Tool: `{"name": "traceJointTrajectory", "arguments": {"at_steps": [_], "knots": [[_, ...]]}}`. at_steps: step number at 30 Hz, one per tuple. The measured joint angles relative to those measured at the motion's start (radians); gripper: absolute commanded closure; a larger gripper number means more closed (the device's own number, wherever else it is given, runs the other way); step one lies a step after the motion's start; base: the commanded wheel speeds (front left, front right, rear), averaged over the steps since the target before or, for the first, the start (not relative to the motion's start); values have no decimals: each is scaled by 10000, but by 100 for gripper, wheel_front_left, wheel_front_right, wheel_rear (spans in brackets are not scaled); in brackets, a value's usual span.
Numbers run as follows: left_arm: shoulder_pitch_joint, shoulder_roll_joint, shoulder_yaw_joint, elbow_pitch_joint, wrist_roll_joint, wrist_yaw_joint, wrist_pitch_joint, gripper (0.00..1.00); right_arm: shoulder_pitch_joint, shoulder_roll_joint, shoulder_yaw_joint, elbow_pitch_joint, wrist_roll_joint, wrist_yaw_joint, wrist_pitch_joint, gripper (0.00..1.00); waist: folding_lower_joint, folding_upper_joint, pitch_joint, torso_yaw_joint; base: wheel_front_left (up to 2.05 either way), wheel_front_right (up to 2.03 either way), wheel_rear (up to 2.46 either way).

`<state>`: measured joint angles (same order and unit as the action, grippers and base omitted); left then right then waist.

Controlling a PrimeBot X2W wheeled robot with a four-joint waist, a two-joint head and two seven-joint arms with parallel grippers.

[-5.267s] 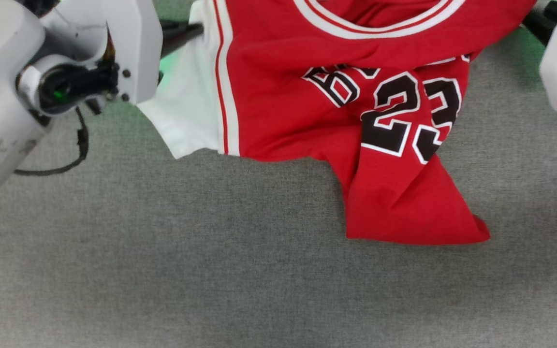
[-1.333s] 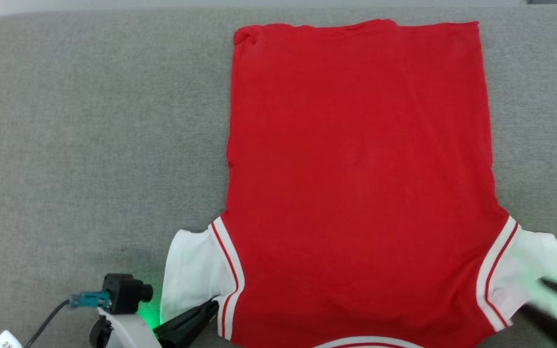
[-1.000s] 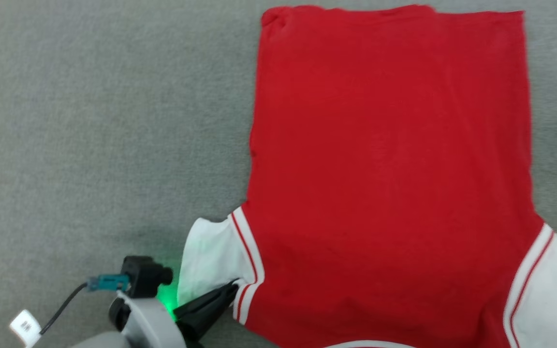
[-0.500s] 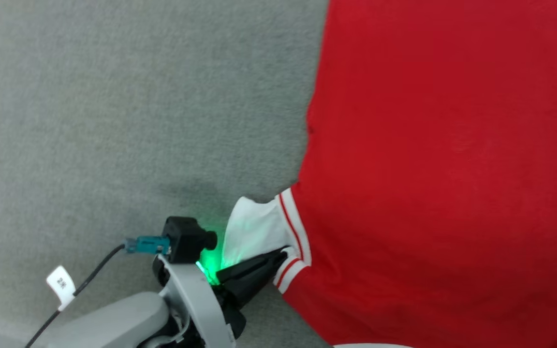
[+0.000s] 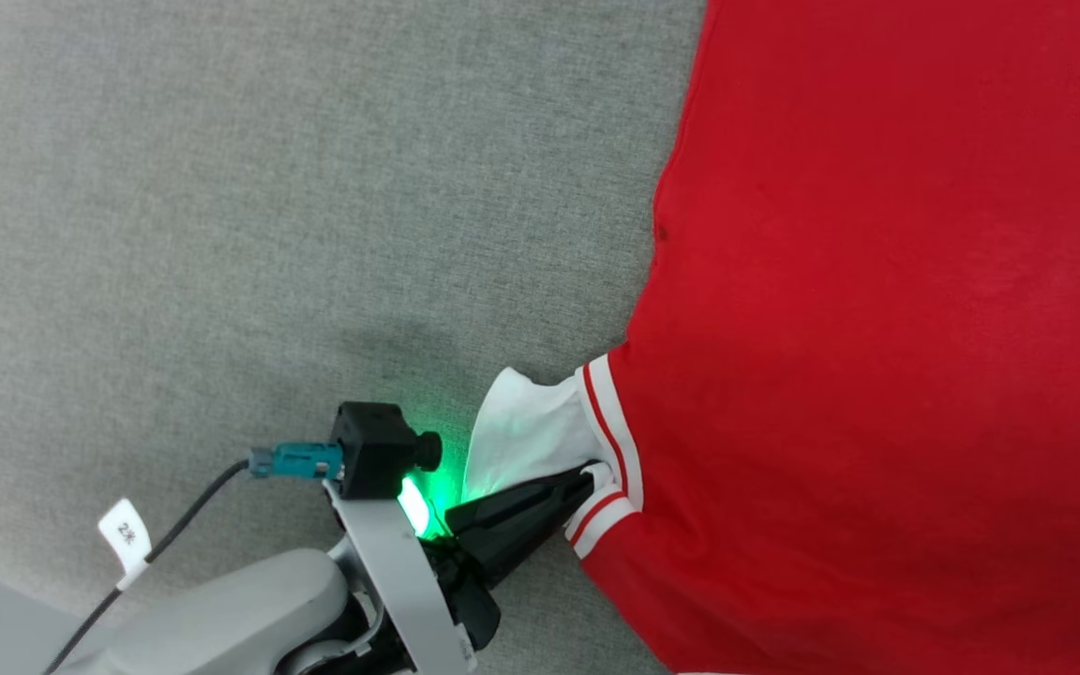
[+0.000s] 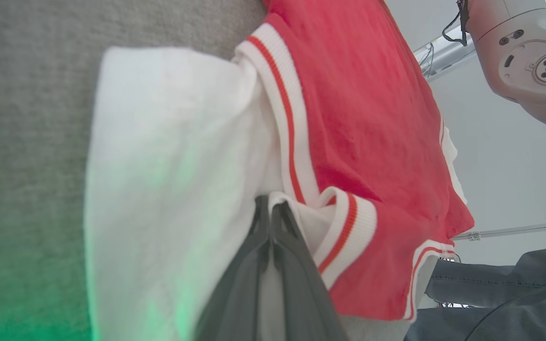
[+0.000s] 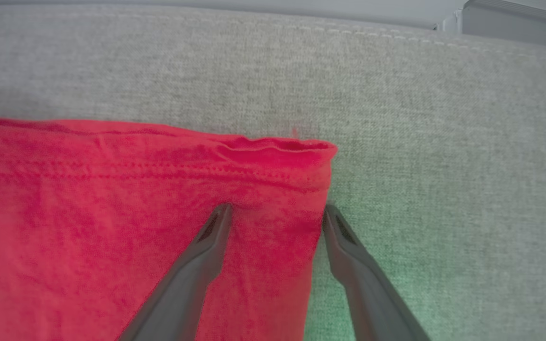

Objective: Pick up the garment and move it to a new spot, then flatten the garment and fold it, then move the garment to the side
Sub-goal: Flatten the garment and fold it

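Mostly flat red garment [image 5: 877,328], L claw [image 5: 585,476] pinching.

The garment [image 5: 877,328] lies flat on the surface [image 5: 221,234], toward the right. The left gripper [image 5: 587,478] is at its near left sleeve [image 5: 526,431]. The right gripper [image 7: 277,213] is over a hem corner, one finger above the cloth, one just beside it.

Your left gripper [image 5: 585,476] has two long black tapered fingers on a pale grey arm [image 5: 221,609]. A black cube camera [image 5: 373,450] sits by them, with a teal plug [image 5: 294,461], a black cable [image 5: 204,494] bearing a white tag [image 5: 124,539], and a green light [image 5: 413,506]. The fingers of your right gripper [image 7: 277,207] are dark grey.
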<state>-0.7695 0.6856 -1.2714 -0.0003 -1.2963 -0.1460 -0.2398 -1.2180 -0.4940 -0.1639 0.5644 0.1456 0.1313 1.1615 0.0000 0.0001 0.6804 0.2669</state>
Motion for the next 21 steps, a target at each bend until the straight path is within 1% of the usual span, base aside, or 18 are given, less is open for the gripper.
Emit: {"name": "traceJointTrajectory", "arguments": {"at_steps": [1, 6, 8, 11, 14, 16, 19, 21], "knots": [[-6, 29, -13, -10, -6, -8, -33, 100, -2, -10, 42, -4, 59, 0, -69, 100, 0, 0, 13, -25, 0, 0, 0], [2, 12, -54, 90, -96, -8, -150, 100, 308, -36, 242, 17, 533, 0, -773, 100, 0, 0, -186, -156, 0, 0, 0], [44, -12, -52, 199, -174, -6, -174, 100, 635, -198, 619, -111, 895, 0, -974, 100, 0, 0, -361, -213, 0, 0, 0], [178, -15, -38, 382, -359, 8, -224, 100, 1335, -525, 1210, -518, 1766, 0, -1126, 100, 0, -1, -693, -339, 0, 0, 0], [358, 44, -12, 554, -545, 27, -253, 100, 2301, -1043, 1916, -1264, 2744, 0, -1145, 100, 0, -1, -1090, -508, 0, 0, 0], [507, 128, 29, 637, -660, 54, -259, 100, 3018, -1421, 2197, -1868, 3461, 0, -1051, 100, 0, -1, -1368, -647, 0, 0, 0], [819, 309, 140, 755, -779, 84, -259, 100, 4265, -2027, 2464, -3026, 4320, 0, -729, 100, 0, -1, -1792, -901, 0, 0, 0], [1043, 430, 295, 805, -851, 88, -253, 100, 5117, -2410, 2464, -3864, 4905, 0, -462, 100, 0, -1, -2037, -1121, 0, 0, 0]]}}
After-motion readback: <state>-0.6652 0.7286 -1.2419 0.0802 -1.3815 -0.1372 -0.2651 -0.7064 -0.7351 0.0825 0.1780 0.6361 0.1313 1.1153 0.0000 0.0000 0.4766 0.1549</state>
